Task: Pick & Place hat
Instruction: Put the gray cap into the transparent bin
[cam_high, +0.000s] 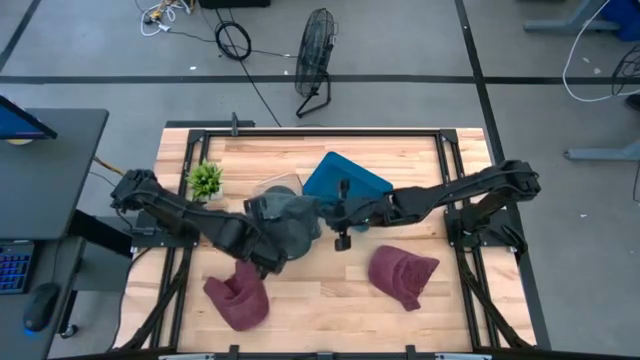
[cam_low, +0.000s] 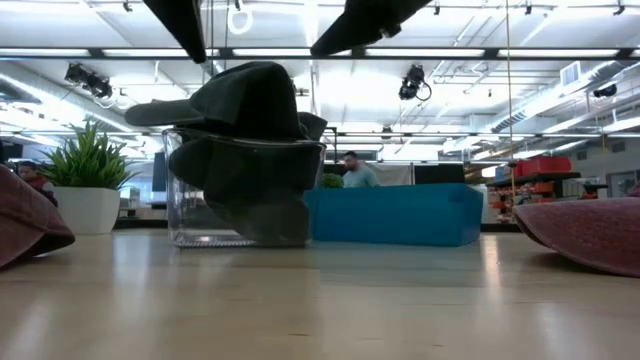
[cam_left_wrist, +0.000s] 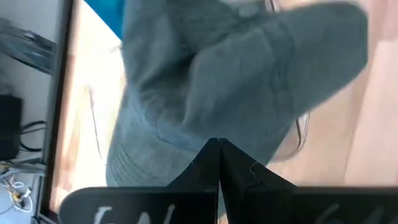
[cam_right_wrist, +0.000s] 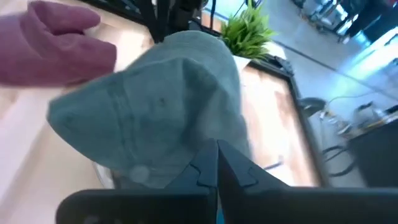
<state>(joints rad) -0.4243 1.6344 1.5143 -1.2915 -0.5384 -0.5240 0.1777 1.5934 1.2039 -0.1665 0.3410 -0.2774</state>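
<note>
A grey-green hat (cam_high: 288, 225) lies draped over a clear container (cam_low: 190, 215), crown up. Its brim (cam_low: 152, 113) sticks out past the container's rim and part of the cloth hangs down inside. My left gripper (cam_left_wrist: 218, 142) is shut, its tips at the hat's near-left edge. My right gripper (cam_right_wrist: 216, 143) is also shut, with its tips at the hat's right edge. In the low view both arms stand above the hat, at the top of the picture. My left gripper has its shut fingertips against the picture of the hat's cloth (cam_left_wrist: 205, 124), slanting down from the near left; whether they touch or pinch it, I cannot tell. My right gripper's shut fingertips stand at the hat's edge (cam_right_wrist: 205, 127), coming from the right; touching or apart, I cannot tell.
A blue box (cam_high: 345, 180) sits just behind and to the right of the container. Two maroon hats lie on the table, one at the near left (cam_high: 238, 298) and one at the near right (cam_high: 402, 275). A small potted plant (cam_high: 205, 180) stands at the far left.
</note>
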